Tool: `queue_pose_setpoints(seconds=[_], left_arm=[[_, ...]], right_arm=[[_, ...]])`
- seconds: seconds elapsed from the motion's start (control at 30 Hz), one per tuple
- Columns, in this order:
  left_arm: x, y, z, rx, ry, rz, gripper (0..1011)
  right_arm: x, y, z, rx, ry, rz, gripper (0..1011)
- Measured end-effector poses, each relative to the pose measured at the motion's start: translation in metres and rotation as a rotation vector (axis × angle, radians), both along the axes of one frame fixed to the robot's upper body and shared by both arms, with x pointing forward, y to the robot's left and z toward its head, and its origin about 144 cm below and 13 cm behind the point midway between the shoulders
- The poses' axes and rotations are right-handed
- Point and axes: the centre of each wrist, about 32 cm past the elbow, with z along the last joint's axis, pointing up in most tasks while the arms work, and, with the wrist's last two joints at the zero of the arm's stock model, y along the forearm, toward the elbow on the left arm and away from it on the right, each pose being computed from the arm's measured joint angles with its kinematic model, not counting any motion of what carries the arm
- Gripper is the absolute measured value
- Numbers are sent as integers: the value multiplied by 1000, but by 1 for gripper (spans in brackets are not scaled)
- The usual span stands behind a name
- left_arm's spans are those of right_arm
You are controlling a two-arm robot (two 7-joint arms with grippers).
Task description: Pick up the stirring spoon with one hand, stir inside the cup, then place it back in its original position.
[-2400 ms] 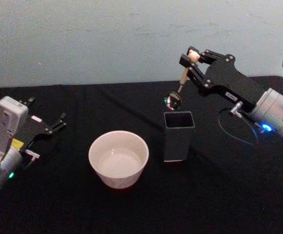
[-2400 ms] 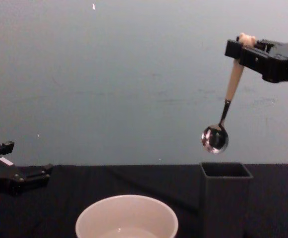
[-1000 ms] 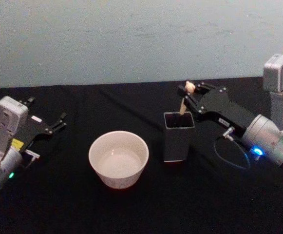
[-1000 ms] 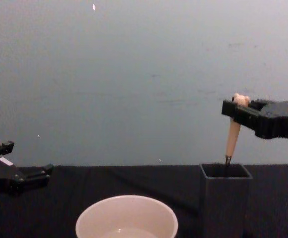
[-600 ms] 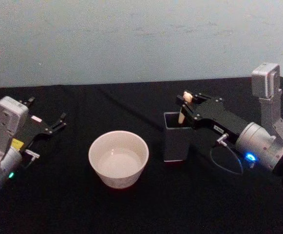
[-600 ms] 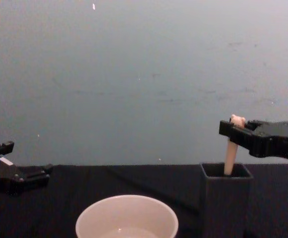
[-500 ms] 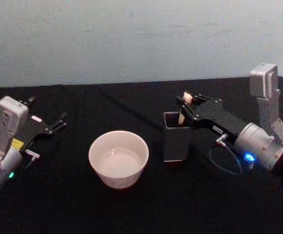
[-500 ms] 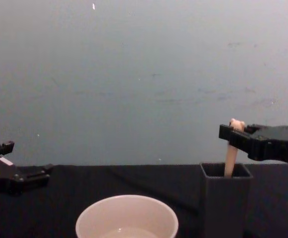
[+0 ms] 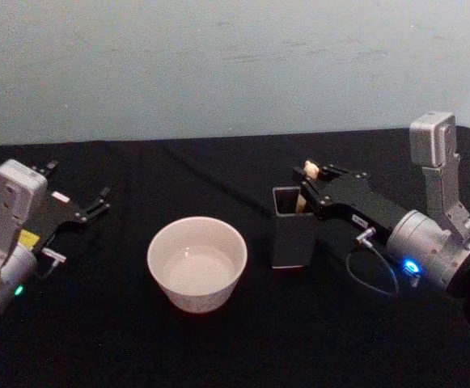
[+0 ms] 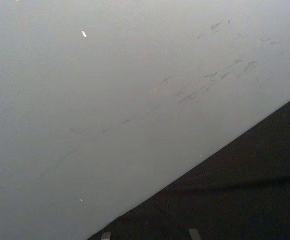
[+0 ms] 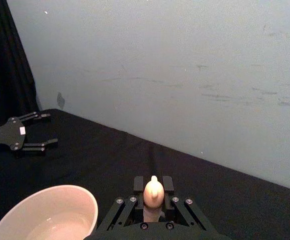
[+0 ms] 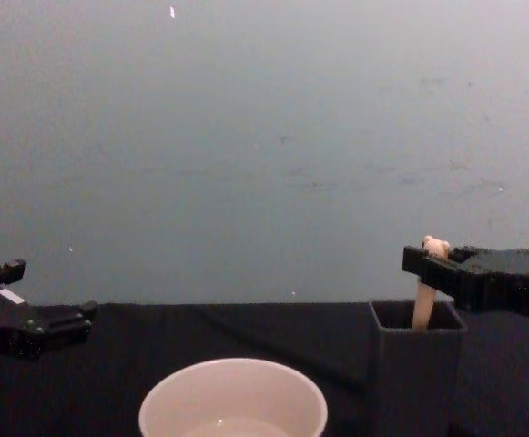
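Note:
The stirring spoon (image 9: 303,196) stands in the dark grey square holder (image 9: 293,239), its original position, right of the cream-white cup (image 9: 196,239). Its beige handle (image 12: 422,308) and bear head (image 12: 435,244) rise above the holder's rim (image 12: 415,326); the bowl is hidden inside. My right gripper (image 9: 306,183) reaches in from the right and is shut on the handle just under the bear head (image 11: 153,190). The cup (image 12: 232,397) looks to hold only a little clear liquid. My left gripper (image 9: 90,206) rests open at the table's far left, apart from everything.
A black cloth covers the table (image 9: 218,339), which ends at a pale wall behind. A thin cable loop (image 9: 371,276) hangs under my right wrist, near the holder. Open tabletop lies between the cup and my left gripper (image 11: 30,131).
My right gripper has come down and slightly left, lowering the spoon from above the holder into it. The shiny bowl has gone out of sight inside. The left arm has not moved.

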Motion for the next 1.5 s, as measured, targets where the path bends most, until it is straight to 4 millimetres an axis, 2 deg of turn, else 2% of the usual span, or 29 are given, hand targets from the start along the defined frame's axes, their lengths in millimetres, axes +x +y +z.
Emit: queue_pose_setpoints(seconds=[1.5], left_arm=[[0, 0, 0, 0, 0, 0, 1001]], right_arm=[[-4, 1, -6, -30, 26, -29, 228]])
